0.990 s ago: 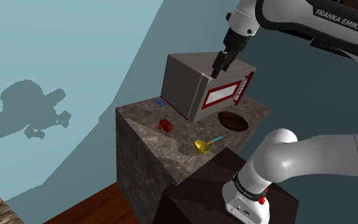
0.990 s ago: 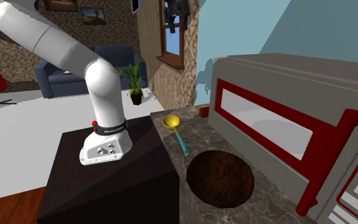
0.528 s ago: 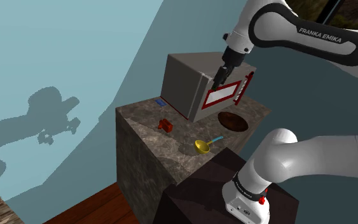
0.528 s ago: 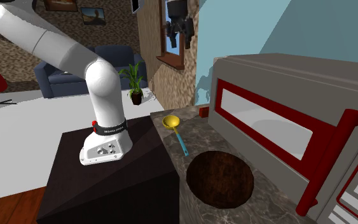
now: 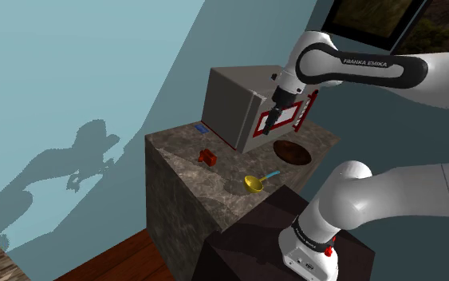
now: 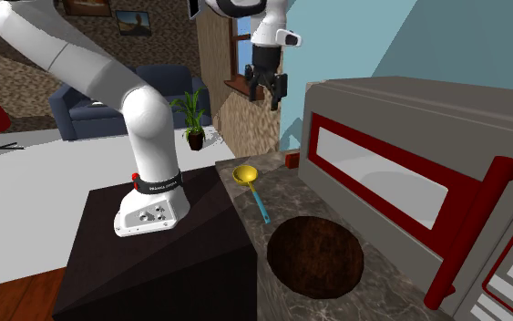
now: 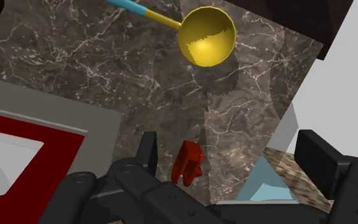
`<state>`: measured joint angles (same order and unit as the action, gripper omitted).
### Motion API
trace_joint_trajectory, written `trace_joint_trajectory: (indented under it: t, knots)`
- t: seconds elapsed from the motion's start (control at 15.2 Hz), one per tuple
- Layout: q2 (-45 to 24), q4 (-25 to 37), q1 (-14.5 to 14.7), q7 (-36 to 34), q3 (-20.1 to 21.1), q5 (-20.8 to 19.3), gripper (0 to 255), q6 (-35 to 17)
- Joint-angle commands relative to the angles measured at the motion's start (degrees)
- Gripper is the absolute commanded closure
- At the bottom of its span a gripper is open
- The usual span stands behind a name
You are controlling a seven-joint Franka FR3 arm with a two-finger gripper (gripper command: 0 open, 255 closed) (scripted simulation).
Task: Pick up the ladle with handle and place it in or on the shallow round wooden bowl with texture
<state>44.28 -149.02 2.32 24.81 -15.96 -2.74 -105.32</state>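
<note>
Currently the fingers (image 7: 314,159) are held apart and empty; the yellow ladle (image 7: 206,36) is seen flat on the counter (image 7: 75,76) well ahead of them, its blue handle (image 7: 139,9) laid nearly along their opening line.

My marble counter (image 5: 232,165) bears a grey microwave (image 5: 230,104) far back, with a brown bowl (image 5: 292,151), yellow ladle (image 5: 254,183) and red object (image 5: 207,156) nearer me.

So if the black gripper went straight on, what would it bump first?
Probably the marble counter, right beside the small red thing. The open gripper is high up, so that's a guess.
</note>
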Motion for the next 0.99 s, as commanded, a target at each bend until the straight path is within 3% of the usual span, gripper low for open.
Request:
trace_joint_trajectory:
  t: [0.0, 0.53, 0.92]
  knots:
    - [-2.08, -1.84, 0.35, 3.57, -2.99, 0.20, 0, -2.40]
    - [-14.85, -6.69, 3.71, 19.09, -15.15, 2.95, 0, -12.24]
    - [-29.93, -6.93, 10.18, 34.81, -24.74, 11.05, 0, -18.95]
